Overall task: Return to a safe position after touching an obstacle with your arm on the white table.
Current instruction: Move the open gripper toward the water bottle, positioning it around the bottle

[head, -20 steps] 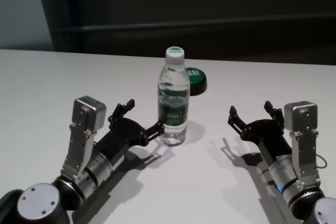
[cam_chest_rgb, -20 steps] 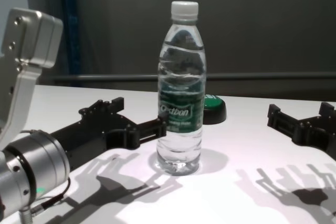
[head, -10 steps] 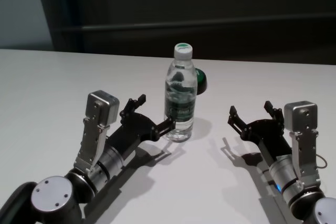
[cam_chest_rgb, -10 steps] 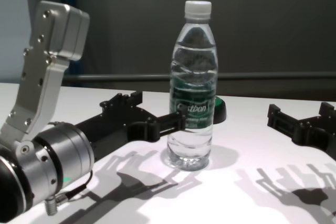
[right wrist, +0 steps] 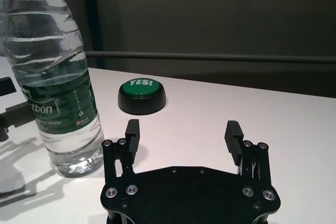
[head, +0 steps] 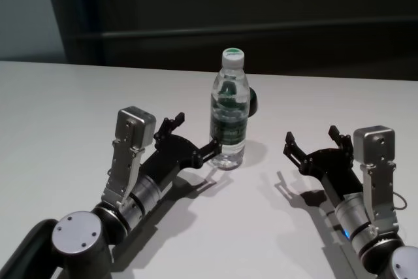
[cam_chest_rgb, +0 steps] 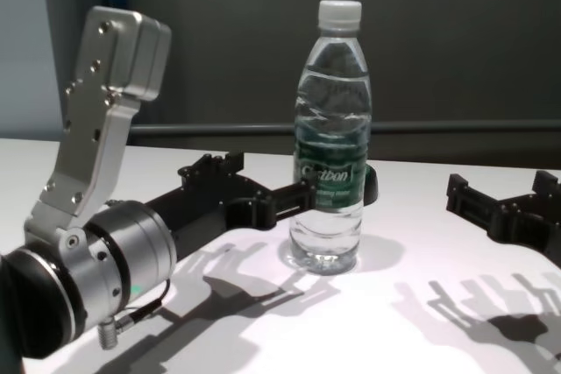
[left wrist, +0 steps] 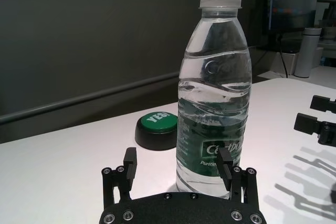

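**Two open grippers, one bottle right at the left fingertip**

Two arms are over the white table (head: 59, 102), and the left one is where it's all happening. The left gripper (head: 194, 136) is stretched out low over the tabletop with its fingers spread wide, nothing held between them. In the head view its right-hand fingertip (head: 212, 147) sits right against the lower body of the obstacle (head: 229, 122), the clear water bottle with the white cap and dark green label. The chest view shows the same thing: that finger (cam_chest_rgb: 296, 196) meets the bottle (cam_chest_rgb: 331, 155) at about label height. Can't honestly say whether it's pressing or just touching.

The bottle stands upright a bit right of centre on the table, water about up to the shoulder. Just behind it is the black button with the green top (right wrist: 142, 95), mostly hidden by the bottle from the head camera but plain to see from the right wrist, "YES!" printed on it.

From the left wrist camera the bottle (left wrist: 214, 103) lines up with the one finger (left wrist: 225, 162) rather than sitting in the gap.

The right gripper (head: 313, 143) hovers over the right side of the table, well apart from the bottle, fingers also spread wide and empty.
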